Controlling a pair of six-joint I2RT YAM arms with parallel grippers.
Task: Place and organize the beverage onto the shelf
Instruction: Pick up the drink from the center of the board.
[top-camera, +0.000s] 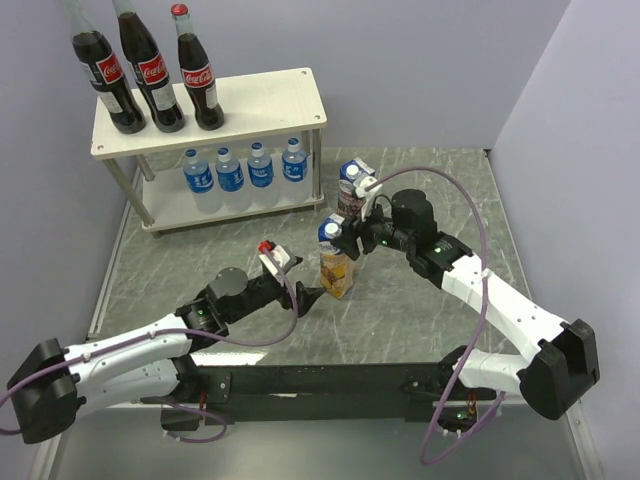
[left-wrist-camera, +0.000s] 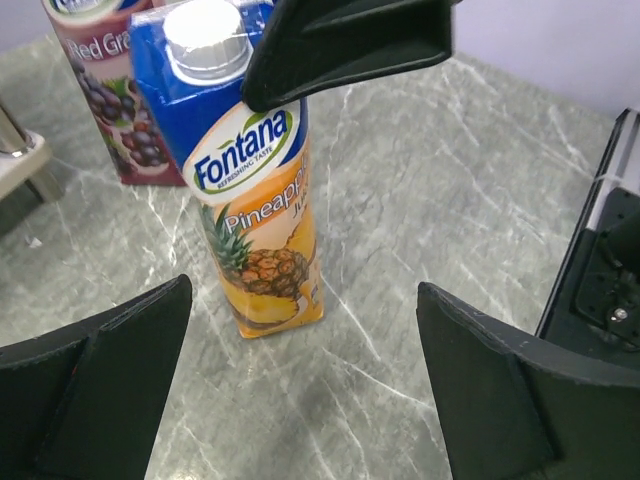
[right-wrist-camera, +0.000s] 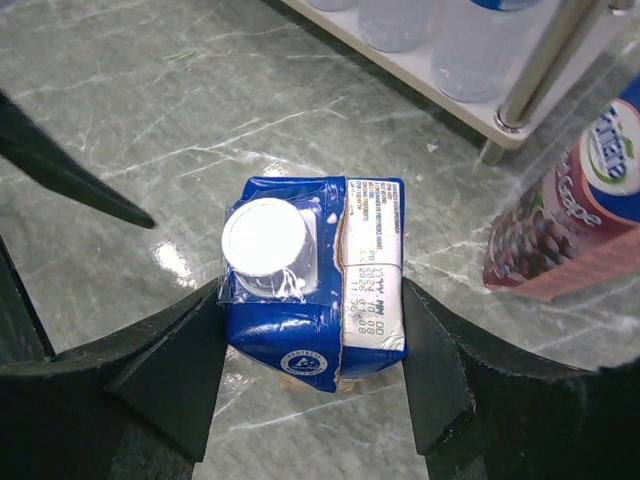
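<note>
The step in hand is judged to be the pick-up of the yellow carton (top-camera: 338, 268), one of two drinks not yet shelved. It stands near the middle of the bench (top-camera: 180, 260), with the purple carton (top-camera: 350, 195) just beside it at one o'clock. The right jaws are clamped on its blue top, one on each side below the cap. The left jaws stand wide apart on nothing, near the carton at eight o'clock. The shelf (top-camera: 270, 100) is set at eleven o'clock on the bench. Three colas (top-camera: 150, 70) are lined up on the left of its upper board, and four waters (top-camera: 245, 170) fill the lower one.

Next, a straight lift is called for, so that the purple carton is not knocked. A carry toward eleven o'clock would follow, then a set-down on the bare right part of the upper board, judged to be the only room left.

The grip is shown plainly only by the right wrist view, where both jaws are seen pressed to the carton's sides. The carton's foot is shown best by the left wrist view, where it appears to rest on the bench. The upper board and its free space are given by the top view alone.
</note>
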